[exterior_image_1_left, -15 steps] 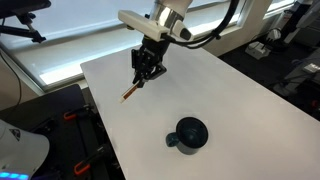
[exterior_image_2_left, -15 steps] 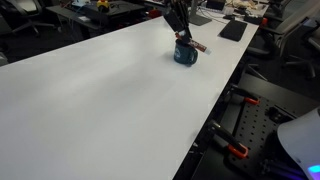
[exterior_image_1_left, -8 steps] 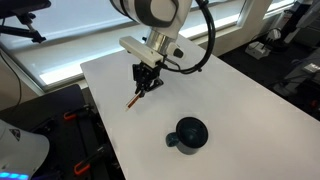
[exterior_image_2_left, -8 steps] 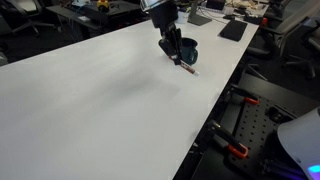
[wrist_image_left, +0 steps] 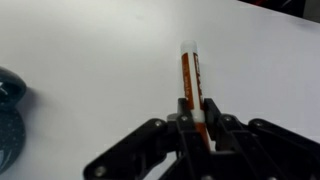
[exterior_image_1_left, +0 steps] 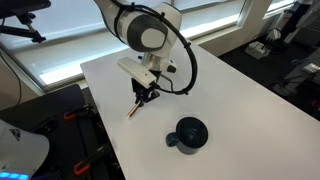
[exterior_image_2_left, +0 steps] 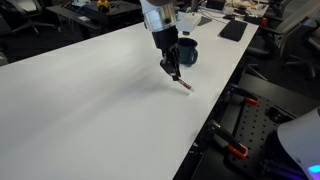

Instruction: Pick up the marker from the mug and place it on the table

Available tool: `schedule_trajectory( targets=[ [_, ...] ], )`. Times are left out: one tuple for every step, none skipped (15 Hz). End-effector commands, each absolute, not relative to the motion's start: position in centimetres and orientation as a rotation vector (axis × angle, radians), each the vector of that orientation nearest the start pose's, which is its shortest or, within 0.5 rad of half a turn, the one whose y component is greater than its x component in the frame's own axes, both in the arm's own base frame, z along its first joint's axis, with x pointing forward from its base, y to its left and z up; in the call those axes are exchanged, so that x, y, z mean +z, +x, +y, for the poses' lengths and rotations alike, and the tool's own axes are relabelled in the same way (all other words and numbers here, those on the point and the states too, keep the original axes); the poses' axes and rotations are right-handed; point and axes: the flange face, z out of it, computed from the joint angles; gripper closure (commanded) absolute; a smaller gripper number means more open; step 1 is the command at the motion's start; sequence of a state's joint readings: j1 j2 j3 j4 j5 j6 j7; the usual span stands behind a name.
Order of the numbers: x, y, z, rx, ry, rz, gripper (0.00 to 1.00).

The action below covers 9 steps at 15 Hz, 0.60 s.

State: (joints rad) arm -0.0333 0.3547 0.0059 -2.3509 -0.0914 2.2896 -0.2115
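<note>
My gripper [exterior_image_1_left: 144,96] is shut on the orange-red marker [exterior_image_1_left: 134,109], holding it by one end low over the white table [exterior_image_1_left: 230,90]. The marker slants down and its free tip is at or very near the tabletop. In the wrist view the marker [wrist_image_left: 190,72] runs straight out from between the closed jaws [wrist_image_left: 196,108]. In an exterior view the gripper [exterior_image_2_left: 172,66] holds the marker [exterior_image_2_left: 184,82] just in front of the dark blue-black mug [exterior_image_2_left: 186,52]. The mug [exterior_image_1_left: 189,133] stands upright, apart from the gripper, and also shows at the wrist view's left edge [wrist_image_left: 10,115].
The table's near edge [exterior_image_1_left: 105,135] is close to the marker. Past it stand dark equipment with orange parts [exterior_image_1_left: 70,125] and a white rounded object [exterior_image_1_left: 18,150]. Desks with clutter lie beyond the table's far side [exterior_image_2_left: 232,28].
The gripper has carried the marker almost straight down towards the tabletop. The mug has not moved.
</note>
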Motion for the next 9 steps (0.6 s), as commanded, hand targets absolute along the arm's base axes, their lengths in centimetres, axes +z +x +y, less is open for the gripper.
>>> schedule_trajectory(
  targets=[
    [14.9, 45.2, -1.7, 0.647, -3.066, -0.381, 0.54],
    [14.8, 45.1, -1.9, 0.66, -3.065, -0.379, 0.48],
    [14.8, 44.9, -2.0, 0.674, -3.065, -0.368, 0.41],
    [14.8, 44.8, -2.2, 0.684, -3.067, -0.362, 0.33],
    [14.9, 44.7, -2.4, 0.697, -3.065, -0.351, 0.26],
    [14.9, 44.6, -2.5, 0.703, -3.065, -0.346, 0.19],
    [14.9, 44.5, -2.6, 0.717, -3.062, -0.342, 0.11],
    [14.9, 44.3, -2.8, 0.73, -3.062, -0.336, 0.04],
    [14.9, 43.9, -3.2, 0.767, -3.042, -0.366, 0.0]
  ],
)
